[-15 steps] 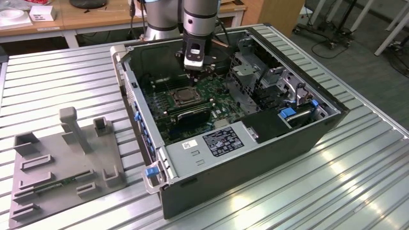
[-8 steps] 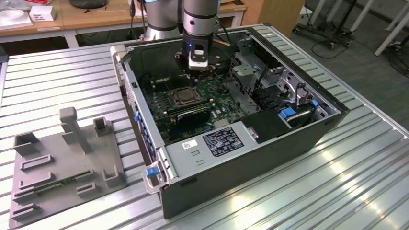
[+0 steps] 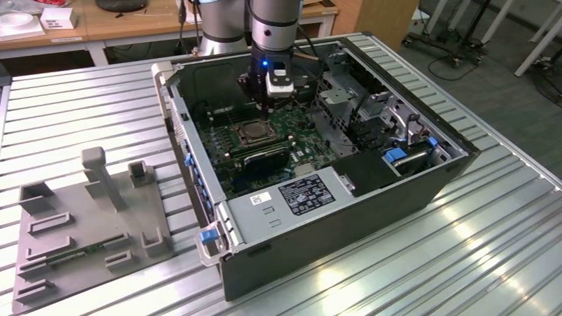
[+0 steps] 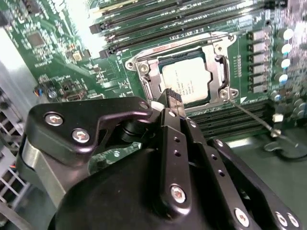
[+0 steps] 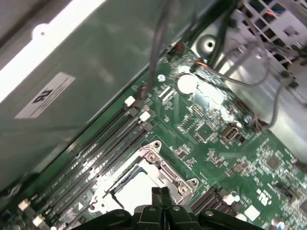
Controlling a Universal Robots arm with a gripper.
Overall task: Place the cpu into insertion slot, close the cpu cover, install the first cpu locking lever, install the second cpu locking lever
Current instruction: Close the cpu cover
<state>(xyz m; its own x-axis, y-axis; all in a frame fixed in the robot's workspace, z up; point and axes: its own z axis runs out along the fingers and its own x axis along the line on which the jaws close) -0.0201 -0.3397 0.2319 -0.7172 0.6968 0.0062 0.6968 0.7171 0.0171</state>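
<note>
The cpu, a pale square chip, lies in the insertion slot on the green board inside the open computer case. The cpu cover, a silvery frame, lies flat around the chip's edges. One thin wire lever runs along the socket's side. A second wire lever sticks out from a socket corner. My gripper hangs just above the socket's near edge, shut, with nothing between its fingers. The socket sits right beside my gripper in the first wrist view. In the exterior view my gripper stands over the board.
Case walls ring the board. A drive cage with cables fills the exterior view's right side of the case. Long black memory slots flank the socket. A grey fixture tray sits on the slatted table at the exterior view's left.
</note>
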